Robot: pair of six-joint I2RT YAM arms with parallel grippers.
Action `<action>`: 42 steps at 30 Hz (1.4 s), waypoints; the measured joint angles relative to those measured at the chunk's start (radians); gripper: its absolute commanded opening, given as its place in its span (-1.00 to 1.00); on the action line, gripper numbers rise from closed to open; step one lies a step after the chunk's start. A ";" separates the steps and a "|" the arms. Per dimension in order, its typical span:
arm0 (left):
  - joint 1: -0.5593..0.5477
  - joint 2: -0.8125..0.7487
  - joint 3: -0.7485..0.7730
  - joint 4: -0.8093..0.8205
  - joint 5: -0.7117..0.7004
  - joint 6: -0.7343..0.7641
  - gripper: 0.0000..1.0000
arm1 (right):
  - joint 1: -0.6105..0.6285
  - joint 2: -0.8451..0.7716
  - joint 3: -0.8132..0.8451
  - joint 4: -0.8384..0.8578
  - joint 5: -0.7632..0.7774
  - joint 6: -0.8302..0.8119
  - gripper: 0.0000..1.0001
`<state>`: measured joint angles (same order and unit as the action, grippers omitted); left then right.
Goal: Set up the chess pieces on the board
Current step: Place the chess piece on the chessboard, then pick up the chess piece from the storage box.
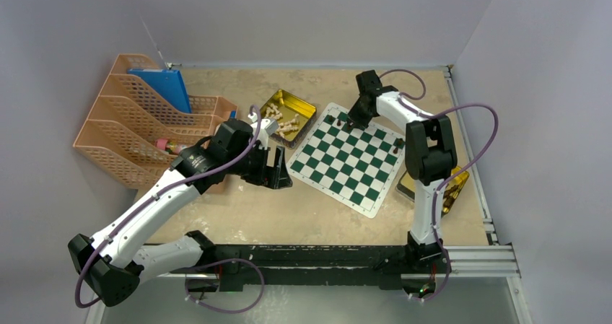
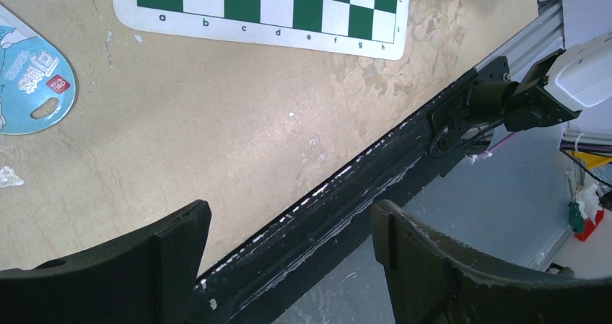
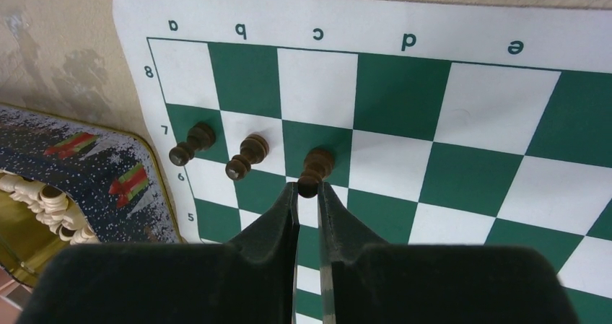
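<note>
Pinches the third dark pawn [image 3: 317, 162] by its head with the right gripper [image 3: 308, 193], upright on square c7 of the board [image 3: 404, 21], beside two pawns [image 3: 193, 142] in that row, probably to make a straight line. Holds the left gripper [image 2: 289, 217] spread and empty above the surface [image 2: 216, 122], away from the board.

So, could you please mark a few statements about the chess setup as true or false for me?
1. Three dark pawns stand on the board, in row 7. True.
2. The left gripper holds a pale piece. False: it is open and empty.
3. The right gripper is closed on the head of the c7 pawn. True.
4. Pale figures stand on the green squares. False: the pale pieces lie in the gold tin beside the board.
</note>
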<state>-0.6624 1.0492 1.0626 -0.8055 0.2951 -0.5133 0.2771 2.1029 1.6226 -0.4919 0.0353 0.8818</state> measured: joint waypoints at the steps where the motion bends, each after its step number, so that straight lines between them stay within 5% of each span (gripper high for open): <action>1: 0.000 0.000 0.000 0.000 0.000 0.000 0.63 | 0.000 0.000 0.000 -0.002 0.000 0.000 -0.70; 19: 0.000 0.005 0.000 0.000 0.000 0.001 0.63 | 0.004 0.003 0.021 -0.012 0.000 0.007 -0.22; 28: 0.000 0.026 0.000 0.003 0.000 0.008 0.63 | 0.004 -0.029 0.033 -0.040 0.001 0.004 -0.18; 42: 0.000 0.033 -0.016 0.053 0.004 -0.002 0.68 | -0.032 -0.451 -0.203 -0.110 0.164 -0.011 -0.27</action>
<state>-0.6624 1.0824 1.0466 -0.7528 0.2989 -0.5156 0.2447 1.6516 1.4197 -0.6018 0.1997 0.8707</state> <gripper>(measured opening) 0.826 0.384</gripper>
